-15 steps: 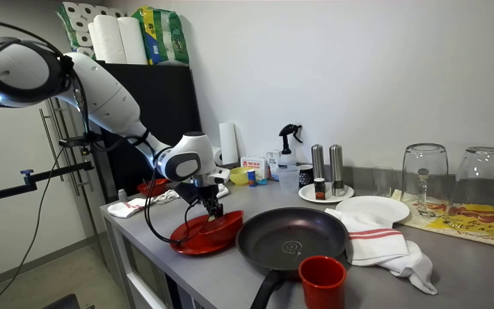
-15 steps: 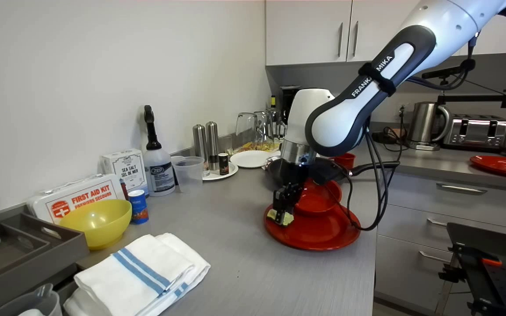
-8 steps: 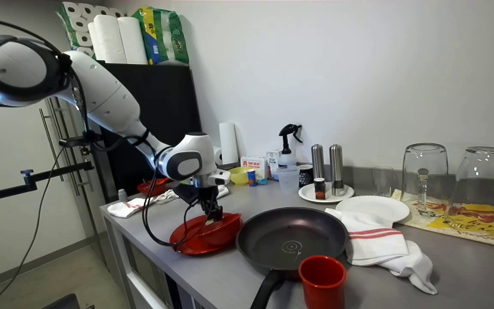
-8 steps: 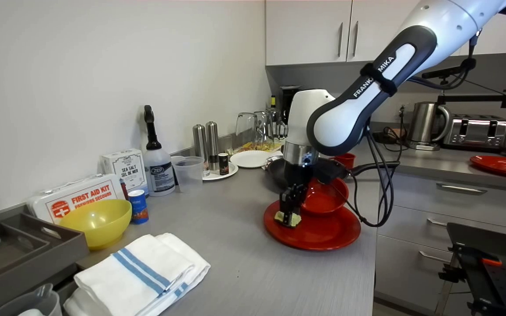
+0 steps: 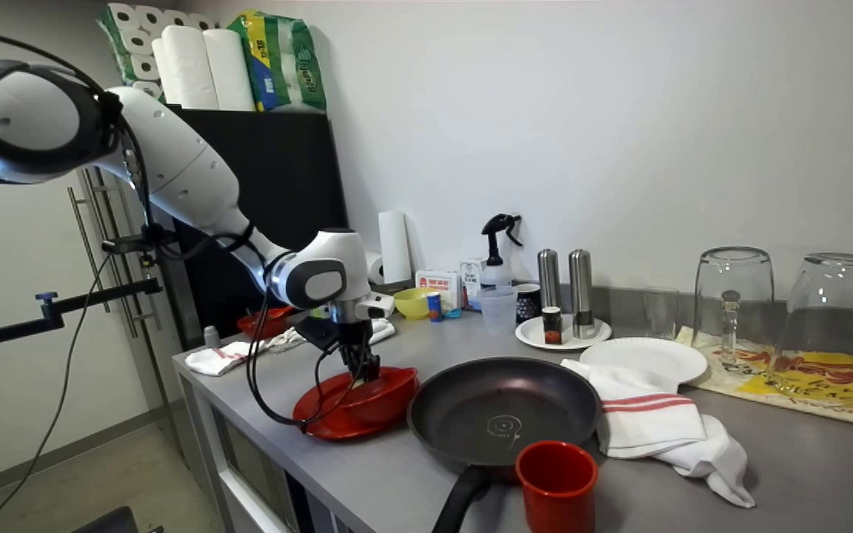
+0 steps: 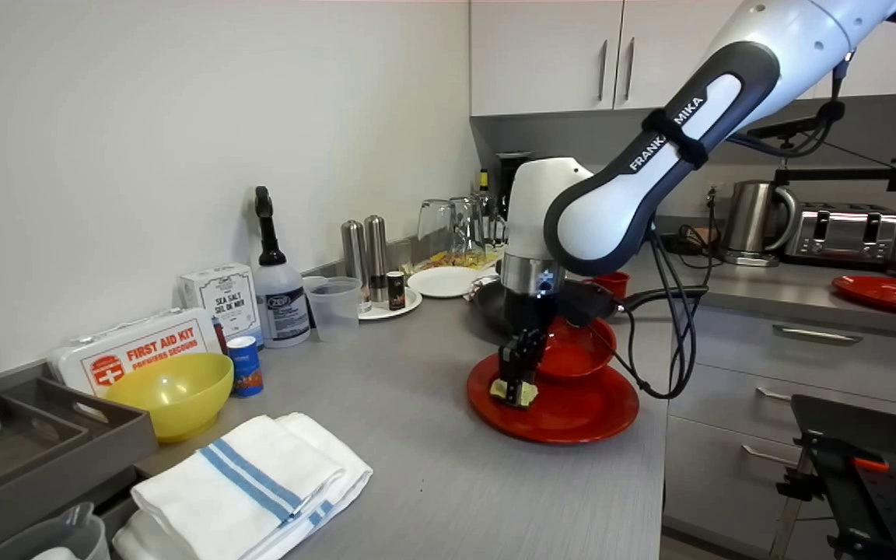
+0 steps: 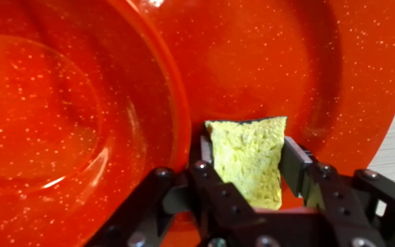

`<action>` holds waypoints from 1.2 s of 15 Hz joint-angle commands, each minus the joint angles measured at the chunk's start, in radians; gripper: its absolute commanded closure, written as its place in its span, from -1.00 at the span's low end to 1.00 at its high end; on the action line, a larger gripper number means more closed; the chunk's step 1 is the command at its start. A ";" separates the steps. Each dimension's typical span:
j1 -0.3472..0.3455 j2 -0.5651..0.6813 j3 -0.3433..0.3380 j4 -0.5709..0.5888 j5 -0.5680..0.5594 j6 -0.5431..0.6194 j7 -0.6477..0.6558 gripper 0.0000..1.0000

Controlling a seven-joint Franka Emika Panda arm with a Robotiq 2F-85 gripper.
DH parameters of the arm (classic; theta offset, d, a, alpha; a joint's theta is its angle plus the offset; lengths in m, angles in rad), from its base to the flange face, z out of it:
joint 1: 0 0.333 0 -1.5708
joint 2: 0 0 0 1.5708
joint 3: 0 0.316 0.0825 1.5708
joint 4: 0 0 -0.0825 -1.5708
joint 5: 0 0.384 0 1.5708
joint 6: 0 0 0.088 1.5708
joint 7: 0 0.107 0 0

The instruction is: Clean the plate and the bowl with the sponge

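Observation:
The red speckled plate (image 6: pixel 565 420) lies on the grey counter. The red bowl (image 6: pixel 582 346) rests on the plate's side nearest the pan and looks tilted. Both show in the other views too: plate (image 5: pixel 315 418) and bowl (image 5: pixel 389 398), plate (image 7: pixel 252 65) and bowl (image 7: pixel 39 103). My gripper (image 6: pixel 516 387) points down over the plate beside the bowl. In the wrist view the gripper (image 7: pixel 249 152) is shut on a yellow sponge (image 7: pixel 249 168), squeezed between its fingers. The sponge (image 6: pixel 527 395) is at the plate's surface; I cannot tell how firmly it touches. The sponge's underside is hidden.
A black pan (image 5: pixel 504 414) and red cup (image 5: pixel 557 481) stand near the bowl. Folded white towels (image 6: pixel 253 482), a yellow bowl (image 6: pixel 176 393) and a spray bottle (image 6: pixel 281 299) stand toward the wall side. Arm cables (image 5: pixel 256 370) hang close to the plate. The counter's edge (image 6: pixel 666 467) is near the plate.
My gripper and the sponge have moved from near the plate's outer rim slightly inward across the plate. The bowl has shifted a little and leans less than one second ago.

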State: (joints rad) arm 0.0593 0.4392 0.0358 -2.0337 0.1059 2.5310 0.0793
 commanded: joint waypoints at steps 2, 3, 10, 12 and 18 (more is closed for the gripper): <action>0.003 -0.035 0.016 -0.015 -0.001 -0.073 0.000 0.50; 0.004 -0.040 0.020 -0.017 0.000 -0.086 -0.002 0.50; 0.014 -0.087 0.060 -0.044 0.002 -0.175 -0.028 0.50; 0.016 -0.099 0.067 -0.052 0.004 -0.192 -0.038 0.50; 0.006 -0.149 0.067 -0.098 0.012 -0.211 -0.065 0.50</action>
State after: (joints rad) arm 0.0721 0.3429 0.1068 -2.0869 0.1080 2.3372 0.0403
